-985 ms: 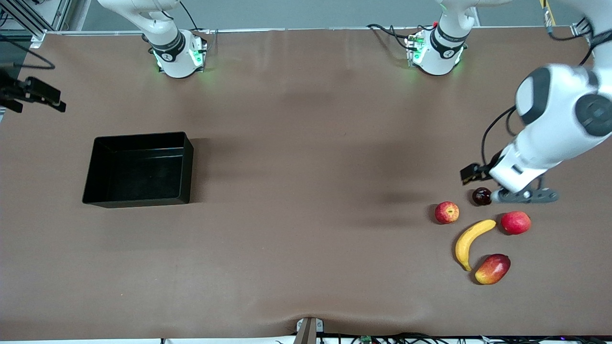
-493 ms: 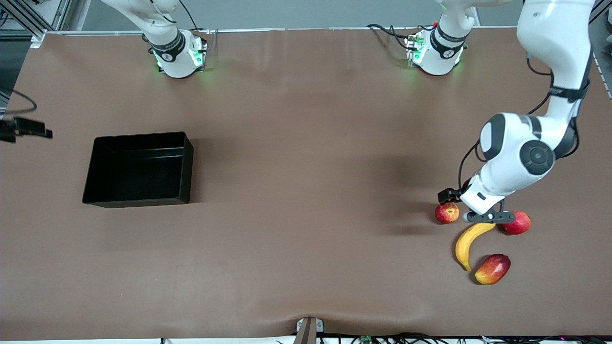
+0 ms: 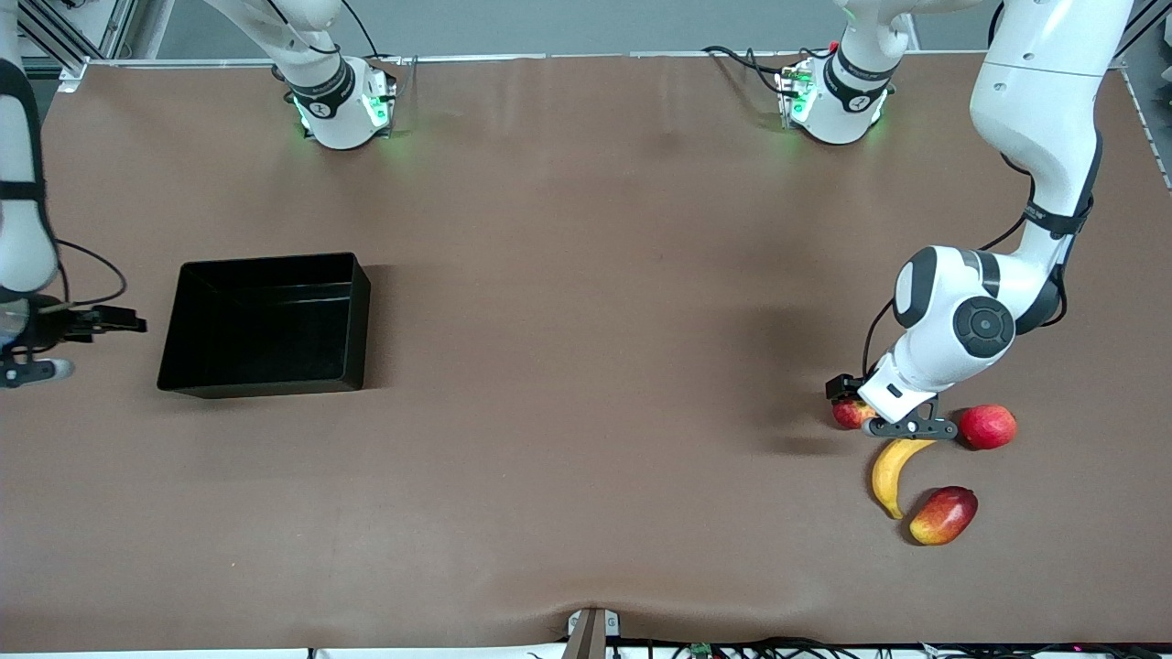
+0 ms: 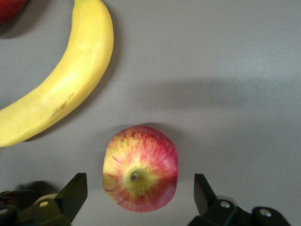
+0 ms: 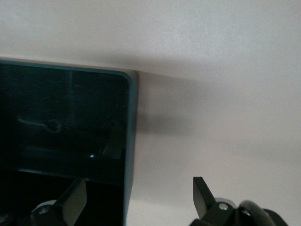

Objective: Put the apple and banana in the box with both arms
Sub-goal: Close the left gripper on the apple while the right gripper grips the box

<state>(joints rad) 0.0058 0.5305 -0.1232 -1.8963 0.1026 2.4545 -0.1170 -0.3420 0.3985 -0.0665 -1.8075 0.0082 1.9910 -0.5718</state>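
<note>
Nothing is sitting in the box (image 3: 265, 325) yet: the left end effector (image 4: 140, 197), released, is straddling the apple (image 4: 140, 168) beside the banana (image 4: 61, 80); the right end effector (image 5: 138, 200), released, is moving over the box's edge.

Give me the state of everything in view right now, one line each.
apple: on the table, between the open fingers, not gripped.
banana: lying on the table, untouched.
box: open-topped, no fruit inside.
left gripper: open, low over the apple.
right gripper: open, holding nothing, at the box's rim.
mango: on the table.
pinkish-red fruit: on the table.
</note>
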